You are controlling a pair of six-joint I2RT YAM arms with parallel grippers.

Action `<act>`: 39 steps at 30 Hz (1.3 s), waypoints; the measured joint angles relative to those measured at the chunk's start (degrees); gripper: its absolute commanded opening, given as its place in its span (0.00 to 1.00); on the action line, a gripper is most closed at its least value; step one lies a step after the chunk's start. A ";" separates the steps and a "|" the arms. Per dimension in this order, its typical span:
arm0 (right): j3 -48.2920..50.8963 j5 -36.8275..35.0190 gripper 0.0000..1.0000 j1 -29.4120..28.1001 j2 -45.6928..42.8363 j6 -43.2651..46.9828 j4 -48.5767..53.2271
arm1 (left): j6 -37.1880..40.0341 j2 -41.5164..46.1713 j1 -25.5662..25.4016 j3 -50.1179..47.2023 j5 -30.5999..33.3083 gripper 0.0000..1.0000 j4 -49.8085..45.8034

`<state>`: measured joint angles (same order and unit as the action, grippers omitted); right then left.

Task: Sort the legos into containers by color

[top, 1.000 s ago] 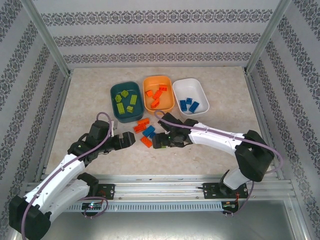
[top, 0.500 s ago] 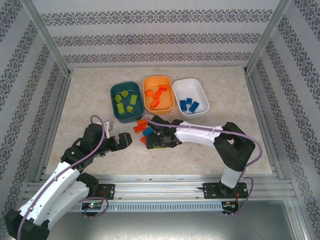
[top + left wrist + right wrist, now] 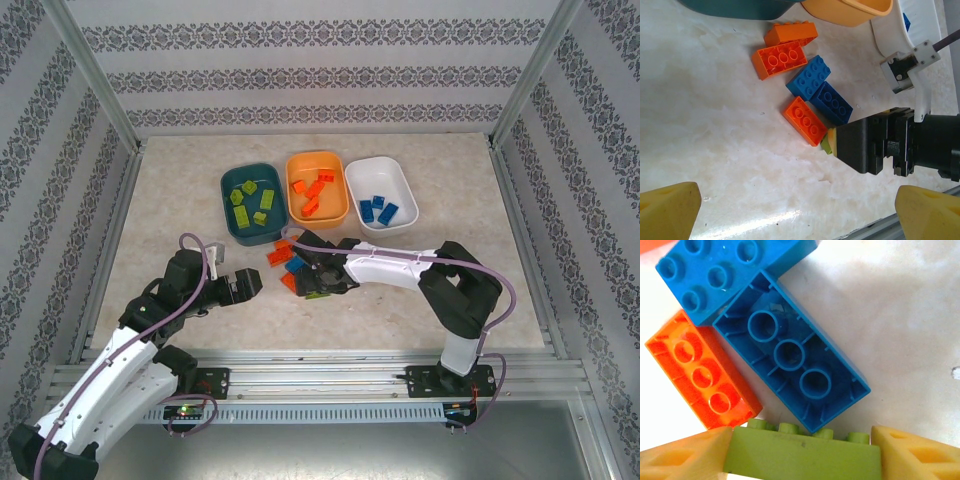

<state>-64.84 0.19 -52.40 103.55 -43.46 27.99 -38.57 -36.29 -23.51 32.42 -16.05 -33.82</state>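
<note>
Walls [image 3: 320,70]: pale, with patterned bands, enclosing both tools.
Worktop [image 3: 475,230]: glossy beige marble look, beneath the tools.
Tubs: teal tub [image 3: 226,200], orange tub [image 3: 316,154], white tub [image 3: 372,178], in a row beyond both tools.
Left tool [image 3: 250,285]: released, fingers wide apart.
Right tool [image 3: 312,288]: grasping lime brick [image 3: 800,457].
Loose legos [image 3: 808,76]: blue and orange, just ahead of the right tool.

Yellow pads [image 3: 680,460] flank a lime-green brick [image 3: 800,460]; just beyond them, a blue brick [image 3: 790,365] and an orange brick [image 3: 700,375] on the cream-marbled table [image 3: 900,315].
</note>
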 measured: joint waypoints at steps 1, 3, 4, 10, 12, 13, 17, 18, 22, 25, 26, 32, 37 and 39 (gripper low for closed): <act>-0.04 -0.11 0.60 0.00 0.00 0.04 -0.02 | 0.00 0.02 0.00 0.00 0.00 1.00 -0.11; -0.04 -0.42 0.59 0.00 -0.13 0.04 -0.02 | 0.04 0.04 0.00 0.00 0.00 1.00 -0.13; -0.04 -0.52 0.59 0.00 -0.24 0.07 0.00 | 0.15 0.04 0.00 0.00 0.02 1.00 -0.17; 0.48 -1.29 0.60 0.02 -1.92 0.17 1.01 | 0.20 0.04 0.00 0.00 0.00 1.00 -0.35; 0.57 -1.42 0.60 0.09 -3.61 0.28 1.75 | 0.20 0.04 0.00 0.00 0.00 1.00 -0.46; 0.57 -1.46 0.60 0.17 -4.74 0.31 2.01 | 0.20 0.04 0.00 0.00 0.00 1.00 -0.48; 0.44 -1.25 0.61 1.33 -9.77 0.79 2.67 | 0.17 0.04 0.00 0.02 0.00 1.00 -0.48; -0.11 -1.01 0.61 2.03 -11.06 1.40 3.10 | 0.17 0.07 0.00 0.04 0.02 1.00 -0.48; -4.61 0.81 0.62 4.90 -12.24 3.39 3.30 | 0.15 0.83 0.00 0.04 0.04 1.00 -0.48; -9.03 3.32 0.62 6.86 -11.37 4.74 2.19 | 0.13 1.86 0.00 0.04 0.22 1.00 -0.48; -11.54 4.42 0.62 7.61 -10.29 5.25 1.66 | 0.13 2.21 0.00 0.04 0.26 1.00 -0.48; -26.47 11.32 0.62 10.95 2.29 7.08 -4.59 | 0.15 3.58 0.02 0.09 0.83 1.00 -0.92; -37.53 15.89 0.63 12.37 15.15 7.93 -8.70 | 0.22 3.67 0.02 1.81 1.09 1.00 -3.54; -42.56 17.18 0.64 12.57 20.17 8.11 -9.05 | 0.39 3.67 0.02 2.97 1.11 1.00 -4.20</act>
<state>-107.39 17.37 -39.83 123.72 -35.35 18.94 -38.17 -32.62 -23.49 35.40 -14.94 -38.02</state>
